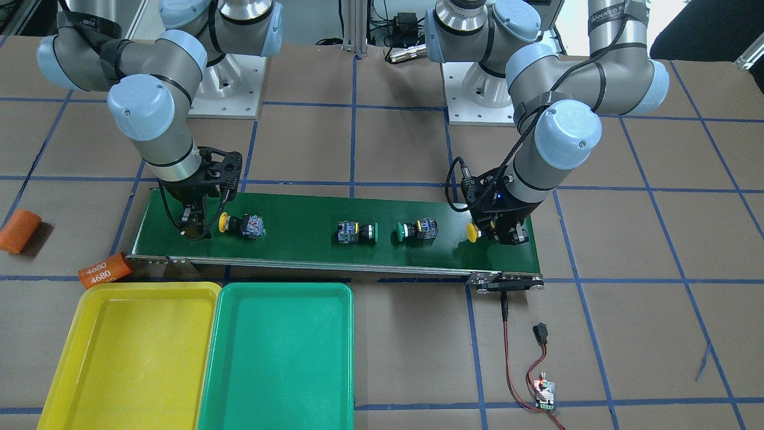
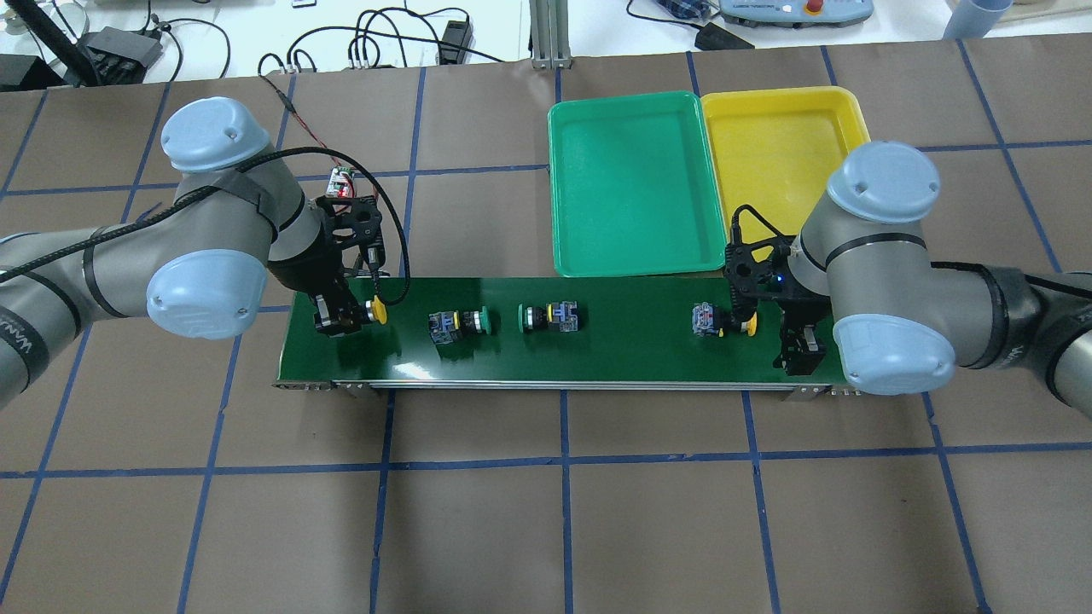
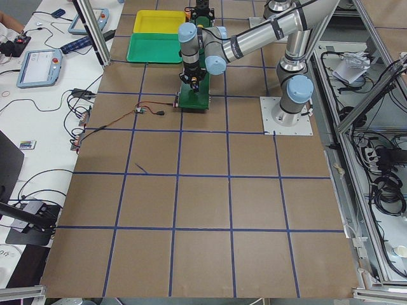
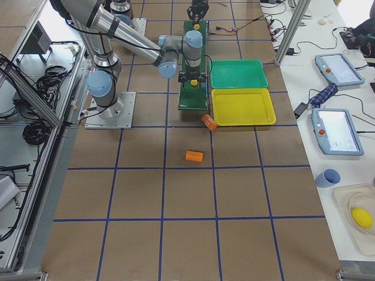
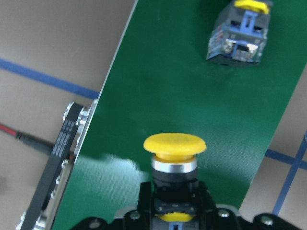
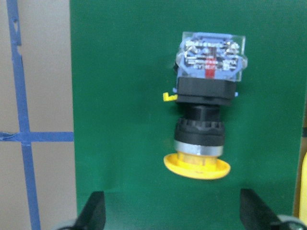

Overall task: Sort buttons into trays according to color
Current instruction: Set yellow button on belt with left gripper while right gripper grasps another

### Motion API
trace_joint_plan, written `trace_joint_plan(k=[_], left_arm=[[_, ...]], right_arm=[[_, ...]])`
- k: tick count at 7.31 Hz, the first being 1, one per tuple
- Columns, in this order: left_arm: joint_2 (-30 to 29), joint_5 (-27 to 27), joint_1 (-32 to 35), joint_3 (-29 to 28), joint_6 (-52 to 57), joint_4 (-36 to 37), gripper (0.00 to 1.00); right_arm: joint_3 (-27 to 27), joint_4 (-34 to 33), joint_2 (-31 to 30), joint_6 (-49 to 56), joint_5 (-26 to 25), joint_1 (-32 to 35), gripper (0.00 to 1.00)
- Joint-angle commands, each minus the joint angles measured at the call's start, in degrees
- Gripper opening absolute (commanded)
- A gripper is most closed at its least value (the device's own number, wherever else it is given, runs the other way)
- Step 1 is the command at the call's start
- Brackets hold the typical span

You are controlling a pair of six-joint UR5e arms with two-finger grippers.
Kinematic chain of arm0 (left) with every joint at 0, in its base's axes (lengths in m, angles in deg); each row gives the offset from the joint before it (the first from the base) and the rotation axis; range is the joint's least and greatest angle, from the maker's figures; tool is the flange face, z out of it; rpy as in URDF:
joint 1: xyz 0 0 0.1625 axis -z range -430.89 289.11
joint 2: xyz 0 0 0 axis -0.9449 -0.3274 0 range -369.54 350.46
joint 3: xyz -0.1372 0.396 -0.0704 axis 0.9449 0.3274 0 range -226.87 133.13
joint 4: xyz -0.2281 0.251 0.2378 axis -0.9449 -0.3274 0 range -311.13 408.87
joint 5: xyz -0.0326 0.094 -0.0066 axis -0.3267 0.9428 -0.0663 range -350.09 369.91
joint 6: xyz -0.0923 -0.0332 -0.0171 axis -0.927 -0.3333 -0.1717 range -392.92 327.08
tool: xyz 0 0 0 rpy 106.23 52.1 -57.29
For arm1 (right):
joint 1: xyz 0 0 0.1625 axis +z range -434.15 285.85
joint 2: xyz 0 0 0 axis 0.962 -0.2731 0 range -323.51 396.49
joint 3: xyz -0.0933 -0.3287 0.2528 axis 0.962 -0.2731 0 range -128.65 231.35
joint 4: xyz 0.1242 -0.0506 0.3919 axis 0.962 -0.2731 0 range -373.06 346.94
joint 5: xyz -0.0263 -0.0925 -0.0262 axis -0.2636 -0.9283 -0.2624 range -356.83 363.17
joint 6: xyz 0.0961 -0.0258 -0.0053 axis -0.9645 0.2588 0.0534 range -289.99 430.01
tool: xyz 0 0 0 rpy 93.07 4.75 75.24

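My left gripper [image 1: 500, 230] [image 2: 345, 314] is shut on the black body of a yellow button [image 5: 174, 146], low over the conveyor belt's end. My right gripper [image 1: 194, 226] [image 2: 798, 345] is open at the other end; its fingers [image 6: 93, 213] stand apart behind the cap of the second yellow button [image 6: 199, 143] [image 1: 239, 224], which lies on the belt untouched. Two green buttons [image 1: 358, 232] [image 1: 416, 229] lie at mid-belt. The yellow tray [image 1: 149, 288] and the green tray [image 1: 280, 288] lie side by side, nothing in them.
The dark-green conveyor belt [image 1: 334, 254] runs across the table. Two orange cylinders lie near its right-arm end, one plain [image 1: 19, 230], one marked 4680 [image 1: 104, 269]. A small circuit board [image 1: 544, 394] with red and black wires lies by the other end.
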State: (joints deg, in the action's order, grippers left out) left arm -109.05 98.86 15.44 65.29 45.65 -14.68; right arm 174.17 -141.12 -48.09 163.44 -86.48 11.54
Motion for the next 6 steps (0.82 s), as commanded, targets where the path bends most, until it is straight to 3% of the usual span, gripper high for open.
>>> trace_joint_plan(k=[1, 2, 3, 6], left_arm=[[-0.1, 0.0, 0.2, -0.1, 1.0, 0.4, 1.00], [1.8, -0.6, 0.1, -1.5, -2.7, 0.4, 1.00], [3.0, -0.4, 0.4, -4.9, -17.8, -0.8, 1.00], [5.8, -1.1, 1.3, -8.0, -43.3, -11.1, 1.00]], right_arm=[[0.0, 0.0, -0.1, 0.0, 0.0, 0.0, 1.00], [0.0, 0.0, 0.0, 0.0, 0.0, 0.0, 1.00], [0.0, 0.0, 0.0, 0.0, 0.0, 0.0, 1.00], [0.0, 0.0, 0.0, 0.0, 0.0, 0.0, 1.00]])
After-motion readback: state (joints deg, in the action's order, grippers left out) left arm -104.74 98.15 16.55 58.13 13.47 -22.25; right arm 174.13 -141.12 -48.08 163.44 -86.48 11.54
